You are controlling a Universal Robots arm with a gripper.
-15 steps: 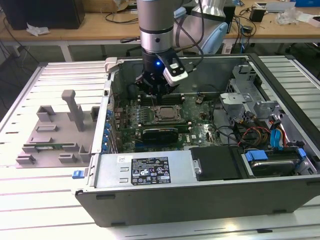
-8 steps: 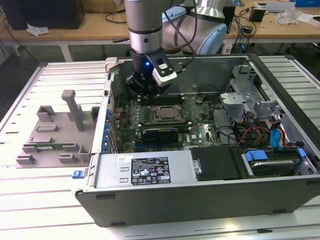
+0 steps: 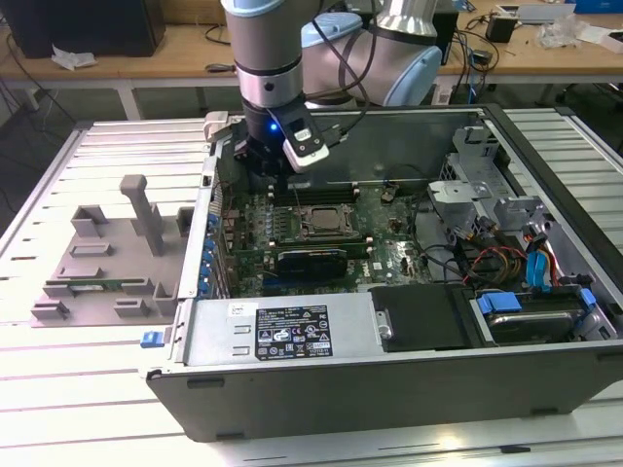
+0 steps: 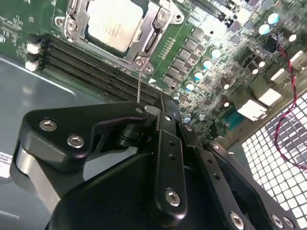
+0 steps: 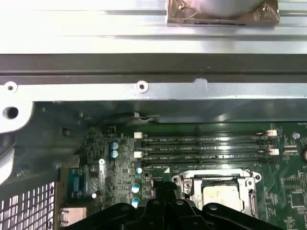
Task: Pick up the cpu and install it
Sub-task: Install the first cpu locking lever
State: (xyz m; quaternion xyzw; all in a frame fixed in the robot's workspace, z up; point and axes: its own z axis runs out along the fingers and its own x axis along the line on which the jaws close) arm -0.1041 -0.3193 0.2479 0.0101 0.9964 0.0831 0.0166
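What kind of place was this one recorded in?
Most likely a robotics lab or workshop. A robot arm hangs over an open computer case on a slatted metal table, and wooden benches behind it carry cables and loose equipment.

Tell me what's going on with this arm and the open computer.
The robot arm's gripper hangs inside the open computer case, low over the motherboard by the memory slots. The cpu lies silvery top up in the socket next to those slots, apart from the gripper. A grey plastic tray sits outside the case, on the exterior view's left.
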